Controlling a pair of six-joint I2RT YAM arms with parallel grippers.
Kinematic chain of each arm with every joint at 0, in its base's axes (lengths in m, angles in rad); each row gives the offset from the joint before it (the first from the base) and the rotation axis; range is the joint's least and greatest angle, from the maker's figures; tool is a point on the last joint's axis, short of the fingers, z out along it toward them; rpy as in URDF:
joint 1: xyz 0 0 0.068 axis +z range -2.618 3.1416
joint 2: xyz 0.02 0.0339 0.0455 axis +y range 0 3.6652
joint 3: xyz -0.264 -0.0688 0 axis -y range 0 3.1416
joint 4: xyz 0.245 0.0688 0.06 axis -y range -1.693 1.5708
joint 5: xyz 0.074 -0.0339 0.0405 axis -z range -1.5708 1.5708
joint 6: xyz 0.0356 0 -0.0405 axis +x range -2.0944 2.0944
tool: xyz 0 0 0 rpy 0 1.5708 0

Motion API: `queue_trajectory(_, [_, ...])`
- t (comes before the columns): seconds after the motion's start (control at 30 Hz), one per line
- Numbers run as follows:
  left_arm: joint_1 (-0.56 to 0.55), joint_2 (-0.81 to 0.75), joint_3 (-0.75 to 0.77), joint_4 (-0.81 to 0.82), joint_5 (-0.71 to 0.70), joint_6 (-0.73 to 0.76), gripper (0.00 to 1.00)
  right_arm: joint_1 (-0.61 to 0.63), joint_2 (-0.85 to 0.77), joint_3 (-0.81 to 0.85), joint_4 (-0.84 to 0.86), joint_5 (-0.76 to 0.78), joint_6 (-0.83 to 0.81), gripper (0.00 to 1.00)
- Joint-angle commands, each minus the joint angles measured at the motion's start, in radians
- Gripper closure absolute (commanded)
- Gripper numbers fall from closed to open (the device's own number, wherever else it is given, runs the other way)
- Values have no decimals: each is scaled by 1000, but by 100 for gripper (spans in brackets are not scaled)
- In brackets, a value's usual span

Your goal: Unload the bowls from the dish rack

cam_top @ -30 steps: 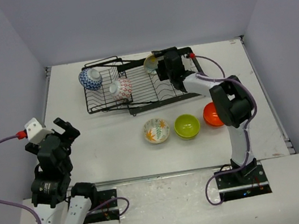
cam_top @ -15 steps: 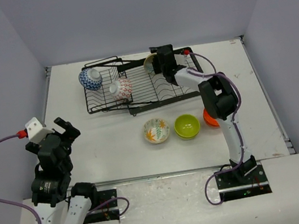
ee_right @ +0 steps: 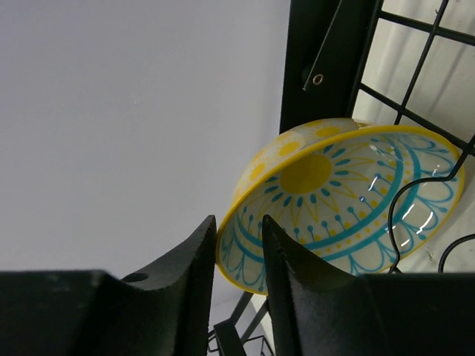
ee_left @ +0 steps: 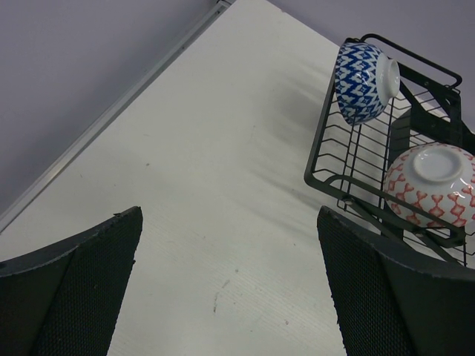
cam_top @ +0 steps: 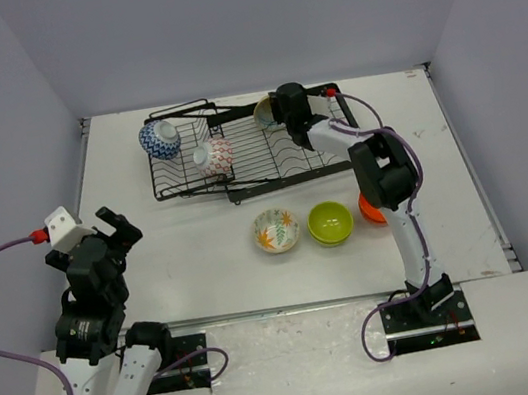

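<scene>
The black wire dish rack (cam_top: 248,160) stands at the back of the table. A blue-patterned bowl (cam_top: 159,139) leans at its left end and a red-and-white bowl (cam_top: 214,156) lies upside down beside it. The cream bowl with a yellow centre (cam_top: 265,111) stands on edge at the rack's back right. My right gripper (cam_top: 280,112) is closing on that bowl (ee_right: 349,200), one finger outside the rim and one inside (ee_right: 237,221). My left gripper (cam_top: 113,231) hangs open over bare table at the near left (ee_left: 230,282), with the blue bowl (ee_left: 364,81) and red bowl (ee_left: 430,185) ahead.
Three bowls sit on the table in front of the rack: a leaf-patterned one (cam_top: 277,230), a lime green one (cam_top: 330,222) and an orange one (cam_top: 372,205) partly behind the right arm. Grey walls close in the table on three sides.
The right gripper reached further over the rack's back corner and its jaws are closing onto the cream bowl's rim. The left arm stayed still.
</scene>
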Motion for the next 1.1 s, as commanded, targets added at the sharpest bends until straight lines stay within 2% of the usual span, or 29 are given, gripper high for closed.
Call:
queue_trajectory(0.0, [-4, 4, 24, 26, 1, 1, 0, -4, 16, 33, 13, 53, 1, 74])
queue_trajectory(0.07, [-4, 4, 26, 26, 4, 1, 0, -4, 12, 23, 28, 51, 5, 81])
queue_trajectory(0.27, [-4, 0, 26, 26, 4, 1, 0, -6, 4, -16, 85, 45, 10, 89])
queue_trajectory(0.4, [-4, -2, 26, 26, 5, 2, 0, -4, -19, -62, 169, 39, 10, 100])
queue_trajectory(0.57, [-4, -5, 24, 28, 5, 2, 0, -6, -57, -166, 333, 37, -18, 100])
queue_trajectory(0.73, [-4, -3, 24, 29, 9, 4, 0, -12, -96, -246, 599, 19, -131, 100])
queue_trajectory(0.9, [-4, -3, 23, 32, 15, 7, 0, -26, -117, -290, 854, -46, -269, 100])
queue_trajectory(1.07, [-4, -3, 21, 34, 19, 8, 0, -46, -128, -296, 1028, -139, -320, 100])
